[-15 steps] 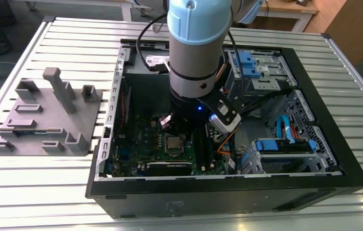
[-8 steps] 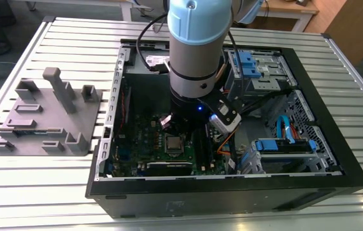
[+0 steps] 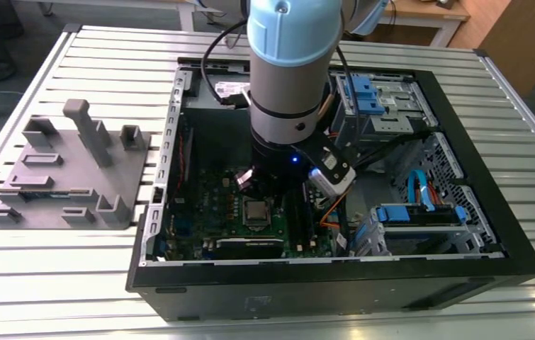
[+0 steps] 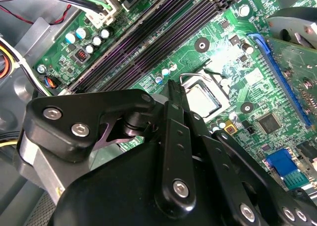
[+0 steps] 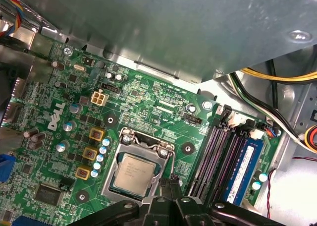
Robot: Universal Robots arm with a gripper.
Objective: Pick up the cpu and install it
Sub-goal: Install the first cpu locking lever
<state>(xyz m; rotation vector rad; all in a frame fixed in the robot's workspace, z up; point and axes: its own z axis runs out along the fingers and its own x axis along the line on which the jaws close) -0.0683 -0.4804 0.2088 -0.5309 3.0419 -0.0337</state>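
Black two-fingered gripper (image 5: pixel 173 182) hangs just above the motherboard with its fingertips pinched together, holding nothing. Beside those tips, the small square silvery cpu (image 5: pixel 132 174) already lies flat in its metal socket frame (image 5: pixel 143 145) on the green motherboard (image 5: pixel 148 107), so placement looks done; whether the frame is latched I cannot tell.

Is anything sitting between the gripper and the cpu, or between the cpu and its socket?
Nothing visible does. The cpu already lies inside the socket frame on the motherboard, uncovered. The gripper hangs just beside it, with only open air between them.
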